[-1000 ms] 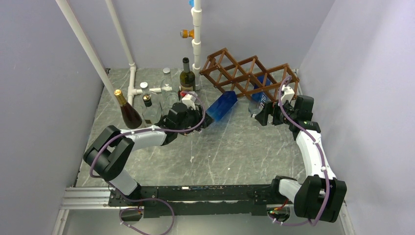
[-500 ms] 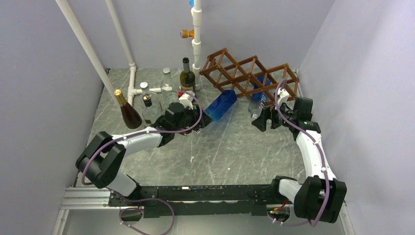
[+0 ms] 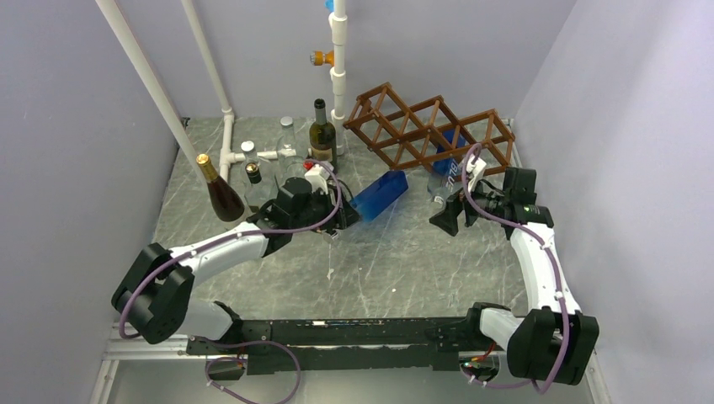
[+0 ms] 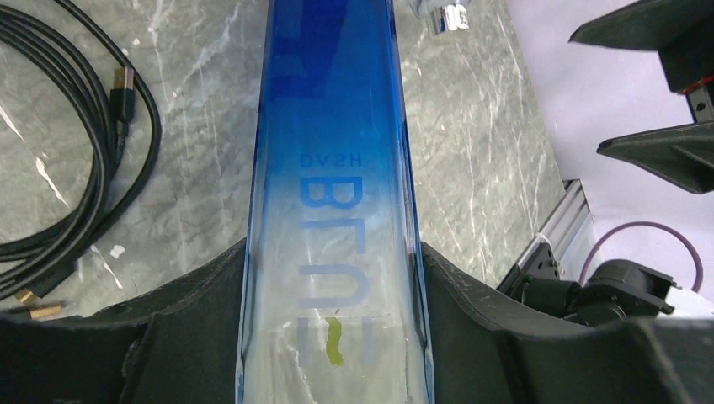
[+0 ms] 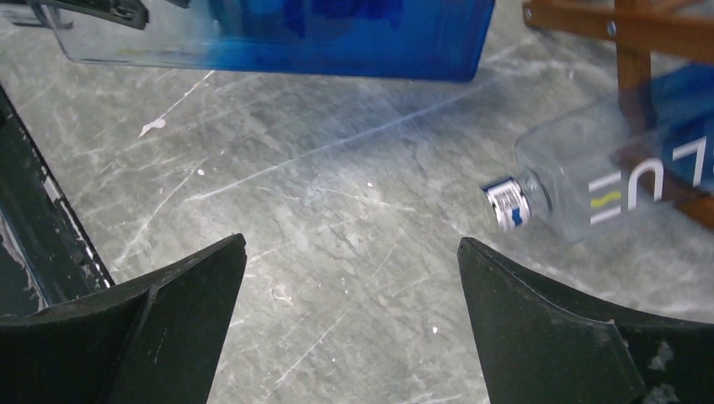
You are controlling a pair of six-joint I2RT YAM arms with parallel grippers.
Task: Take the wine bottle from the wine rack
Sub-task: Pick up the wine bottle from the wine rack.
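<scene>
The brown wooden wine rack stands at the back right. My left gripper is shut on a square blue wine bottle, which lies tilted just in front of the rack and outside its cells. In the left wrist view the bottle fills the gap between the fingers. A second, clear-and-blue bottle rests in a lower cell of the rack, cap toward me. My right gripper is open and empty, over the tabletop near that cap.
Several upright bottles stand at the back left: a dark green one, a brown one with gold foil, and clear ones. White pipes rise behind. Black cables lie on the marble table. Walls close both sides.
My left gripper has drawn the blue bottle back from the rack, toward the near left. My right gripper has moved toward the front, away from the rack, staying open.
</scene>
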